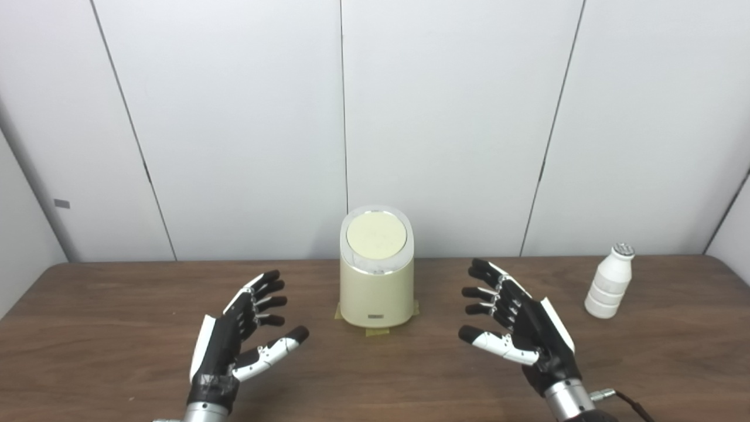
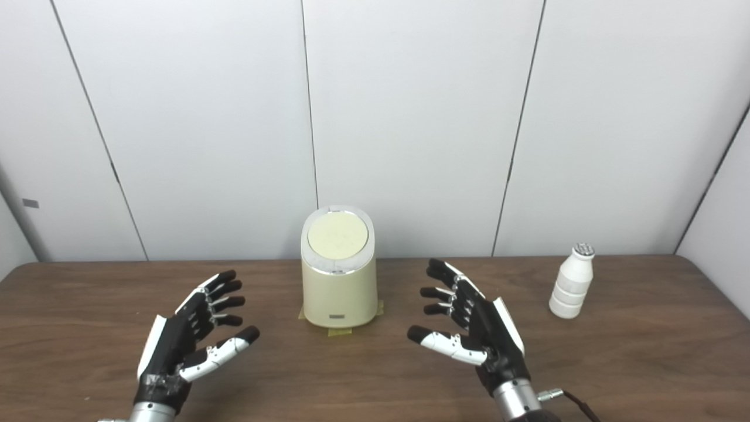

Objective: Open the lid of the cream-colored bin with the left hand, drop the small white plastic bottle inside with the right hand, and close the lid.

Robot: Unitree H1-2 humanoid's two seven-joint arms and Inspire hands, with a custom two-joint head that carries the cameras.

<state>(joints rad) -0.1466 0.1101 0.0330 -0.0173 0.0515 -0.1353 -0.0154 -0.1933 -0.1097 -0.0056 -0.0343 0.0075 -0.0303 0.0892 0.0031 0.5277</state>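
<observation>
The cream-colored bin [image 1: 376, 290] stands at the middle of the brown table, its round lid [image 1: 376, 236] shut. The small white plastic bottle [image 1: 610, 282] with a silver cap stands upright at the right. My left hand [image 1: 243, 331] is open and empty, palm inward, to the left of the bin and a little nearer. My right hand [image 1: 518, 325] is open and empty, palm inward, between the bin and the bottle. Neither hand touches anything. In the right eye view the bin [image 2: 339, 287] and the bottle [image 2: 571, 283] show the same way.
The bin stands on strips of tape [image 1: 378, 331] stuck to the table [image 1: 117, 328]. White wall panels [image 1: 445, 117] rise right behind the table's far edge. A cable [image 1: 630, 404] leaves my right wrist.
</observation>
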